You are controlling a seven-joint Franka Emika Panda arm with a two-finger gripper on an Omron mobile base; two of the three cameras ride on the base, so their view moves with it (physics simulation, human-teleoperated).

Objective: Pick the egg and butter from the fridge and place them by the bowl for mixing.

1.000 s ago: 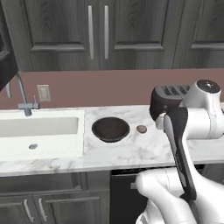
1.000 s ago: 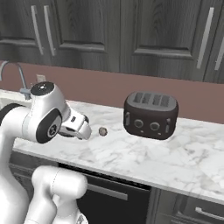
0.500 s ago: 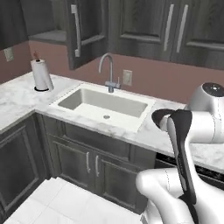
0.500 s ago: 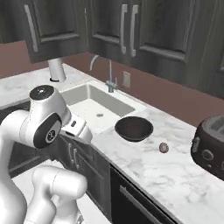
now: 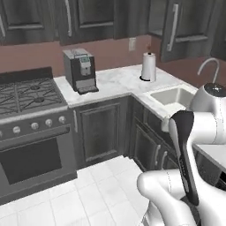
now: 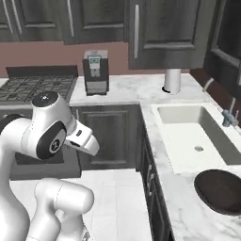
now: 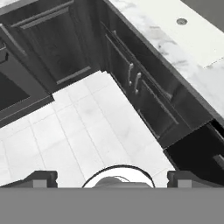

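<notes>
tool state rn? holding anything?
Tool: open, fingertips spread wide, nothing between them, hanging over the white floor tiles.

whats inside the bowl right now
Nothing can be seen in the bowl: in the right base view its dark inside looks bare, with no egg or butter in it. Its right side runs off the picture's edge, so that part cannot be checked.

The cabinets [image 5: 101, 132] are dark grey. The counter [image 6: 155, 141] is white with grey swirls (like marble). The sink [image 6: 188, 136] is white, the bowl [image 6: 221, 190] brown-black, the wall [image 5: 39, 55] reddish-brown, the floor [image 7: 78, 131] white tiles, the coffee machine [image 5: 79, 70] black and grey.
</notes>
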